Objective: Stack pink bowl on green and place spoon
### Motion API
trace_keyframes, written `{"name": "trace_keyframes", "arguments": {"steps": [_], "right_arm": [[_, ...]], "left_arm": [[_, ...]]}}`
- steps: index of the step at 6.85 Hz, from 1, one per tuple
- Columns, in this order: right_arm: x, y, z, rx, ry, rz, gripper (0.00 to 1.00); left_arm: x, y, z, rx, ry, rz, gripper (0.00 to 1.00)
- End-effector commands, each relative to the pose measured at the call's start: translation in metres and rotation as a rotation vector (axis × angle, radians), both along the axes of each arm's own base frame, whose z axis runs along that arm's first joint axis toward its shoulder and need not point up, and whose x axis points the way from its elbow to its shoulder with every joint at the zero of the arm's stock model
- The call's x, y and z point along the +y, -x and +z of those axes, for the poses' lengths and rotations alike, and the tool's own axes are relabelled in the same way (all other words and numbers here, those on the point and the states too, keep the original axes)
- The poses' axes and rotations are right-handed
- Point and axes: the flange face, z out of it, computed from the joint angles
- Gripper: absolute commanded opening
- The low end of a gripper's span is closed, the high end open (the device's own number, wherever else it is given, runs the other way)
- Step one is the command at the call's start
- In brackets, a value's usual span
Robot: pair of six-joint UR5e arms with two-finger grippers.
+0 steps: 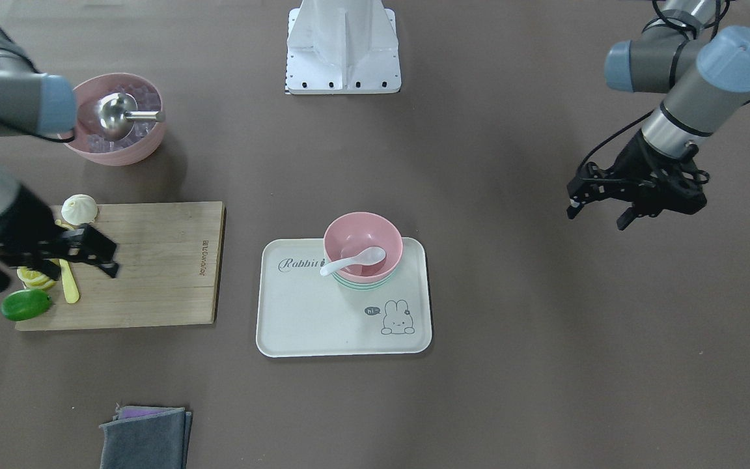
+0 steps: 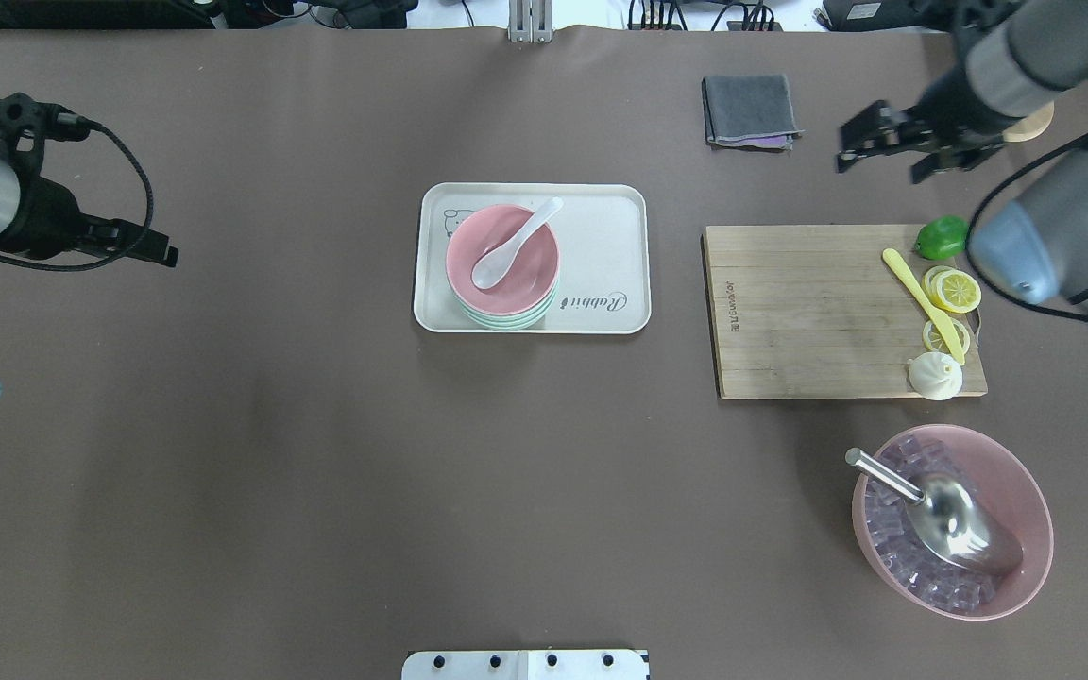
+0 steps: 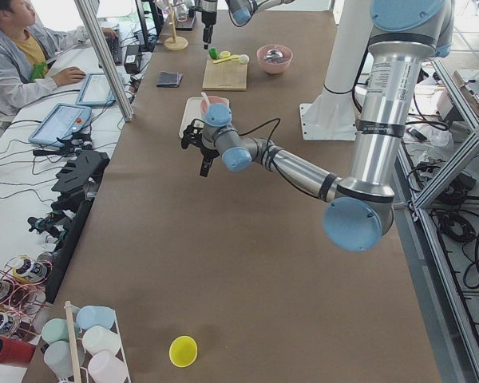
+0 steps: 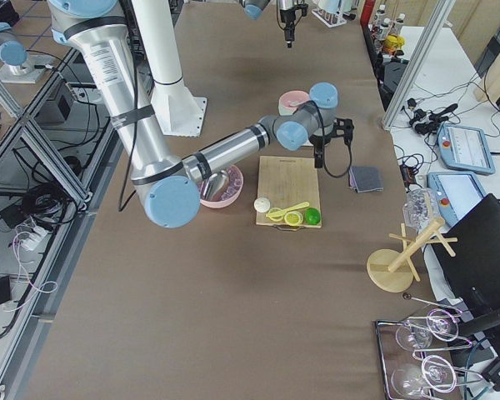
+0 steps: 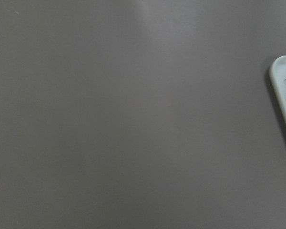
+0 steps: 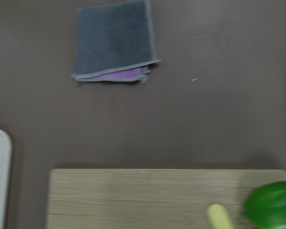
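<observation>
The pink bowl [image 1: 362, 244] sits stacked on the green bowl [image 1: 359, 283] at the robot-side end of the white rabbit tray [image 1: 310, 312]. The white spoon [image 1: 353, 260] lies inside the pink bowl, with its handle over the rim. In the overhead view the stack [image 2: 502, 264] and the spoon [image 2: 514, 246] show the same. My left gripper [image 1: 599, 215] hovers open and empty, far to the side of the tray. My right gripper [image 1: 109, 256] is open and empty above the cutting board's end; it also shows in the overhead view [image 2: 879, 168].
A wooden cutting board [image 1: 147, 260] holds a lime [image 1: 25, 304], lemon slices, a yellow knife [image 1: 69, 283] and a bun [image 1: 79, 208]. A large pink bowl of ice with a metal scoop [image 1: 118, 120] stands behind it. A folded grey cloth [image 1: 146, 436] lies near the operators' edge.
</observation>
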Motion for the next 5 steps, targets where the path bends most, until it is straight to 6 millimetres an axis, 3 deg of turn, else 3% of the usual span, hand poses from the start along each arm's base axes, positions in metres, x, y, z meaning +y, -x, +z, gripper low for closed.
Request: {"name": "trace_keyframes", "arguments": {"steps": [1,2,3,4,5], "right_arm": [[-0.014,-0.141,0.138,0.076,-0.118,-0.119,1.0],[-0.015,-0.181,0.166,0.088,-0.145,-0.13,1.0],[-0.01,-0.186,0.174,0.09,-0.159,-0.142,1.0],[-0.004,-0.19,0.18,0.09,-0.157,-0.138,1.0],[0.0,-0.192,0.181,0.092,-0.157,-0.135,1.0]], "left_arm": [[0.0,0.131,0.086,0.039,0.001,0.083,0.98],[0.025,0.184,0.121,0.09,0.013,0.086,0.98],[0.049,0.202,0.145,0.08,0.031,0.079,0.98],[0.071,0.205,0.176,0.052,0.084,0.069,0.98],[0.072,0.209,0.175,0.046,0.079,0.059,0.98]]}}
